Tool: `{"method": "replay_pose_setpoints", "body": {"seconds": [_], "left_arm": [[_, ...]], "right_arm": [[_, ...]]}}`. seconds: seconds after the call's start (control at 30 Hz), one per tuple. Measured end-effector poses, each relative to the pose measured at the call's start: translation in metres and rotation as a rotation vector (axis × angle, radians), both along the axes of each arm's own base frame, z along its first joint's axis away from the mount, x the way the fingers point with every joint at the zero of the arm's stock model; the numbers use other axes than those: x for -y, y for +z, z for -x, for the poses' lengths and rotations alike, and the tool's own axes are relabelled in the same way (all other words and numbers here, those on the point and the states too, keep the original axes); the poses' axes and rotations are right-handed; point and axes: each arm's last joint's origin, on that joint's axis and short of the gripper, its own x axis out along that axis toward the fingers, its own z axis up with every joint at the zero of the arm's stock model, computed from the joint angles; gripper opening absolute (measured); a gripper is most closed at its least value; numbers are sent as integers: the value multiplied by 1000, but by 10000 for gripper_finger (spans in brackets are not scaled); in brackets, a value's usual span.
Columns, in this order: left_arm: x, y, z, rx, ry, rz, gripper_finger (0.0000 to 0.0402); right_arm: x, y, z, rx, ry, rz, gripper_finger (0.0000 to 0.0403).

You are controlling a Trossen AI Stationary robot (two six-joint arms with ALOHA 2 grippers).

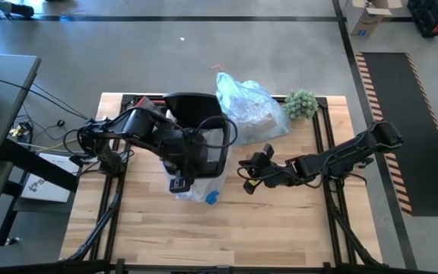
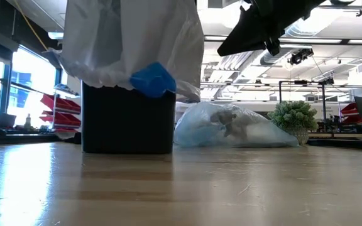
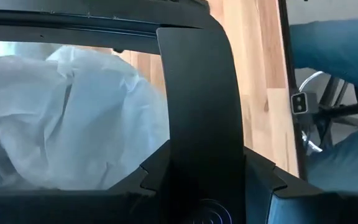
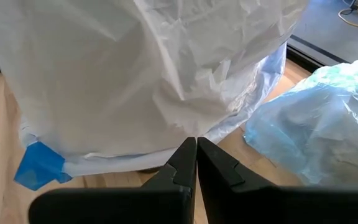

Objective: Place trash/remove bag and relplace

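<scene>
The black bin [image 2: 127, 122] stands upright on the table. A white translucent bag [image 2: 131, 44] with a blue bit [image 2: 153, 78] hangs in front of it, its lower end clear of the table. My left gripper [image 1: 182, 180] is over the bin's near side, at a black rim frame [image 1: 217, 173]. My right gripper [image 4: 196, 146] is shut and empty, just right of the white bag [image 4: 135, 81]. The bag [image 1: 249, 106], light blue and stuffed, lies on the table's far part with crumpled trash [image 2: 231, 122] showing through it. My left gripper has a broad black bar of the rim frame [image 3: 197, 146] between its two fingers [image 3: 149, 177]. The bar runs on away from them and joins a cross bar at a rounded corner [image 3: 211, 22]. The white bag [image 3: 55, 118] lies beside the bar. Whether the film is also caught, I cannot tell.
A small green plant [image 1: 301, 103] stands at the far right, next to the light-blue bag. Black rails [image 1: 322, 152] run along the table's sides. Bare wood lies on the near half [image 1: 219, 236].
</scene>
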Motion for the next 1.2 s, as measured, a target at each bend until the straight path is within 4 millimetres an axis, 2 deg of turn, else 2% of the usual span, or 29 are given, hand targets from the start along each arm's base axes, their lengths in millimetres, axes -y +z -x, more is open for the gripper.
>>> {"method": "replay_pose_setpoints", "body": {"seconds": [0.1, 0.33, 0.47, 0.83, 1.07, 1.2], "left_arm": [[2, 2, 3, 7, 37, 5, 101], [0, 3, 3, 44, 121, -113, 100], [-1, 3, 3, 38, 120, -92, 100], [1, -23, -12, -65, 98, -115, 101], [0, -23, -11, -63, 144, -117, 101], [1, -15, -8, -32, 159, -80, 102]], "right_arm": [[0, 0, 0, 0, 0, 0, 0], [0, 0, 0, 0, 0, 0, 0], [0, 0, 0, 6, -8, -12, 0], [0, 0, 0, 6, -7, -12, 0], [0, 0, 0, 6, -6, -13, 0], [0, 0, 0, 6, -5, -13, 0]]}}
